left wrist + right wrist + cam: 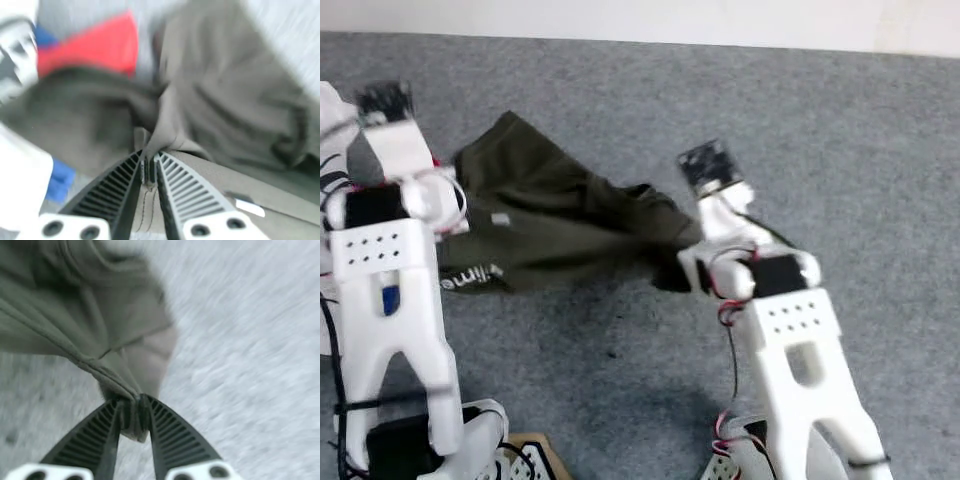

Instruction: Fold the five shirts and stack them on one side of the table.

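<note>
A dark olive shirt [560,225] hangs stretched above the grey table, held at both ends. My left gripper [151,161] is shut on a pinch of its cloth [215,100] at the shirt's left end, by the left arm [390,250]. My right gripper [134,404] is shut on a bunched corner of the olive shirt [95,320] at its right end, by the right arm [760,280]. The cloth sags between the two arms, and a white printed patch [470,277] shows on its lower left edge.
Red and blue cloth [92,45] lies beyond the olive shirt in the left wrist view. White fabric with dark print [332,150] sits at the table's far left edge. Grey table surface [820,140] stretches open to the right and back.
</note>
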